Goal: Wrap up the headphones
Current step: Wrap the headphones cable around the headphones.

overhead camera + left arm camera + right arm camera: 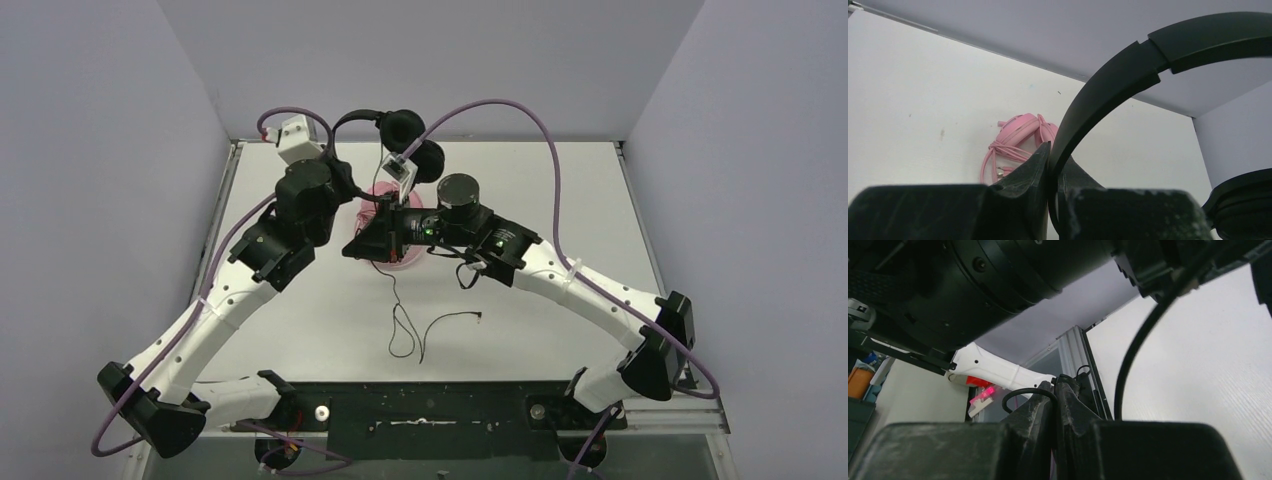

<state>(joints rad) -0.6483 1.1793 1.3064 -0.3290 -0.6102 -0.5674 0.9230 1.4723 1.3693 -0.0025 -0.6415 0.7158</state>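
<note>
1. My left claw [1052,167] is clamped on the band of the black headphones [1148,55] and holds them up off the table [600,200]. One earcup [1243,200] hangs at the lower right of the left wrist view.
2. My right claw [1055,390] is pressed together. A thin black cable [1020,391] loops out from its tips, and it looks pinched between them.
3. More of that cable lies on the table toward the arm bases and ends in a plug [480,318].
4. The pink headphones [1018,132] lie on the table under both claws, with their pink cable [990,162] bunched against them.
</note>
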